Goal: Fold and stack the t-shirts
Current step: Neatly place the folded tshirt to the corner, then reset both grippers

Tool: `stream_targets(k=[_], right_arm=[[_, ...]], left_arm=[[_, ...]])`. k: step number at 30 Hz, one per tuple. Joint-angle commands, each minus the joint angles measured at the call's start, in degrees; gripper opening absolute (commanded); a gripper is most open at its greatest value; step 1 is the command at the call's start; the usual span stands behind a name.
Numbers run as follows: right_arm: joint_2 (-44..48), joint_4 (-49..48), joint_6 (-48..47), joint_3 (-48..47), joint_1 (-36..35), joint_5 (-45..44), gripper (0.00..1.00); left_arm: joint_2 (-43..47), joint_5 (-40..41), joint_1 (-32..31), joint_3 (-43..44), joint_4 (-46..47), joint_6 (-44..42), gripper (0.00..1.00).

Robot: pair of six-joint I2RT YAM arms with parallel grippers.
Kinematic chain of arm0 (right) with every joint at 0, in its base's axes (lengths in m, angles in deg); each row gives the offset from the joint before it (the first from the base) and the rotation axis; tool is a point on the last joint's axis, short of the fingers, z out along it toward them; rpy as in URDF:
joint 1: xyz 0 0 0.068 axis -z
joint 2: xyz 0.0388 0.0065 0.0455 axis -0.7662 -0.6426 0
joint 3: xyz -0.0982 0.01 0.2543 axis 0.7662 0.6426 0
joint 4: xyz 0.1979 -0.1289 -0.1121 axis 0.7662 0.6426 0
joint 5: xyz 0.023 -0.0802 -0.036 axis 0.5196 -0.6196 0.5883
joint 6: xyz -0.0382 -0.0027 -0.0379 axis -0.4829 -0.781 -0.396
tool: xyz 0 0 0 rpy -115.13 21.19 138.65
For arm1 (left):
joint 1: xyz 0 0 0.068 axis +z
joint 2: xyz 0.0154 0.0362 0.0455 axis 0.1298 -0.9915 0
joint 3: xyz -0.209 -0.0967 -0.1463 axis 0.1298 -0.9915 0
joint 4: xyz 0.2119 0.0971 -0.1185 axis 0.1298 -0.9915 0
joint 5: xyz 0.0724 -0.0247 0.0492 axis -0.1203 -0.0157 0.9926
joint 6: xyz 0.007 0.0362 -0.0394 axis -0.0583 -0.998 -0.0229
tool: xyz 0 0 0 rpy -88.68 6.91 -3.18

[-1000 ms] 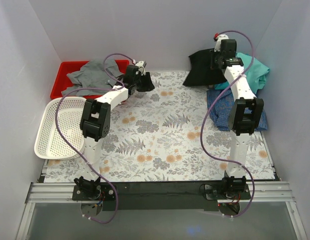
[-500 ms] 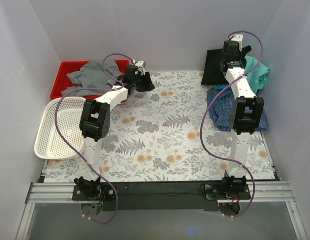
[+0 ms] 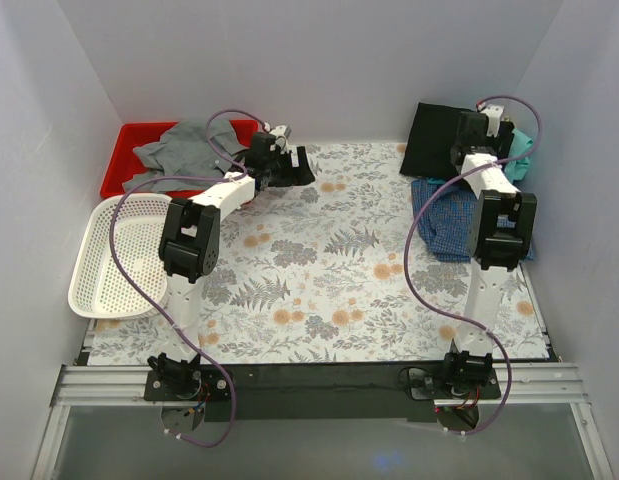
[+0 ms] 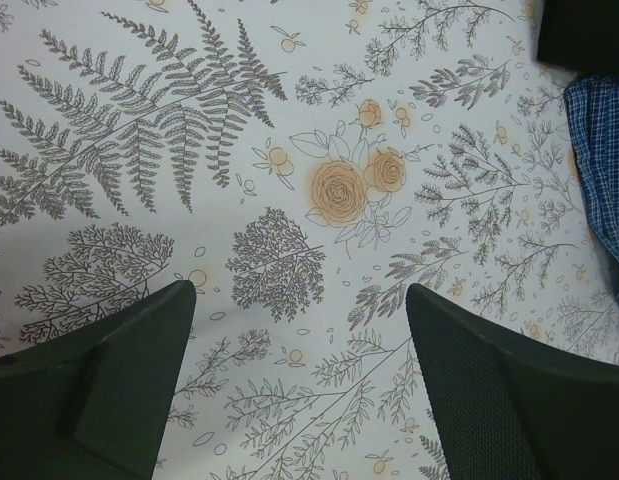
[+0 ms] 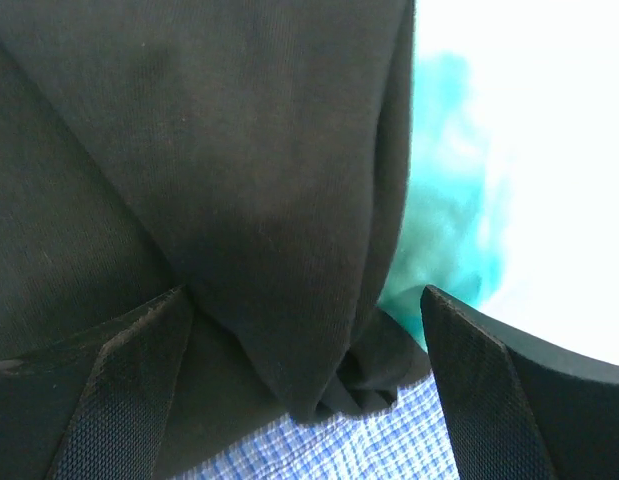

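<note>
The worktop [image 3: 329,290] has a smooth, matt covering printed with ferns and flowers; whether it is cloth or paper cannot be told. At its far right corner the black t-shirt [image 3: 429,140] is matt, fine-knit cloth, the teal t-shirt [image 5: 439,180] is soft cloth, and the blue-checked t-shirt [image 3: 439,220] is thin woven cloth. At the far left corner the grey-green t-shirt [image 3: 179,148] is crumpled soft cloth in a glossy red plastic tray [image 3: 124,165]. The white basket [image 3: 119,255] is perforated plastic. The left tool [image 4: 299,295] and right tool [image 5: 304,295] have matt black fingers [image 4: 489,400] with a finely pebbled grain. A brushed metal rail [image 3: 99,385] runs along the near edge.
</note>
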Motion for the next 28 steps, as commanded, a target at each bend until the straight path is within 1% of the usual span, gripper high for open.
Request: stream_targets(k=[1, 5, 8, 13, 17, 18, 19, 21, 22, 24, 25, 26, 28], right_arm=[[7.4, -4.0, 3.0, 8.0, -1.8, 2.9, 0.99], [12.6, -5.7, 3.7, 14.9, -3.6, 5.5, 0.98], [15.9, -6.3, 3.1, 17.9, -7.7, 7.7, 0.98], [17.1, -6.4, 0.9, 19.6, -13.8, 2.3, 0.99], [20.5, -5.4, 1.2, 23.7, -18.0, 4.7, 0.99], [22.8, -4.6, 1.9, 26.6, -18.9, 7.2, 0.98], [24.4, -4.6, 2.7, 28.1, -20.9, 8.1, 0.98], [29.7, -4.4, 3.7, 33.8, -23.1, 10.3, 0.98], [31.6, -4.4, 3.2, 36.1, -25.4, 11.9, 0.98], [38.2, -4.5, 3.4, 40.4, -27.7, 14.8, 0.98], [40.7, -6.1, 3.5, 45.5, -29.8, 15.5, 0.98], [45.3, -6.8, 3.9, 47.7, -30.5, 16.1, 0.99], [49.2, -6.4, 6.1, 52.3, -31.2, 18.9, 0.98]], left_arm=[[5.5, 0.3, -0.2, 0.4, -1.4, 0.6, 0.86], [7.0, 0.6, -0.1, 1.2, -2.5, 1.5, 0.86], [8.2, 0.3, -0.2, 0.5, -2.5, 2.0, 0.87], [12.2, 2.7, -0.8, -1.9, -2.3, 2.0, 0.87], [17.5, 5.4, -1.3, -5.8, -2.3, 2.0, 0.88], [18.5, 6.0, -1.3, -7.4, -2.3, 2.1, 0.88], [21.4, 6.7, -1.3, -8.3, -3.3, 2.0, 0.88], [25.1, 9.3, -1.5, -13.8, -2.3, 2.7, 0.88], [27.3, 9.9, -1.5, -15.6, -2.2, 2.7, 0.88], [33.0, 11.7, -1.6, -18.6, -2.2, 2.9, 0.88], [35.0, 12.7, -1.6, -22.2, -2.2, 3.1, 0.88], [39.4, 14.0, -1.6, -24.0, -2.0, 3.2, 0.88], [43.6, 15.7, -1.7, -29.4, -1.6, 3.5, 0.88]])
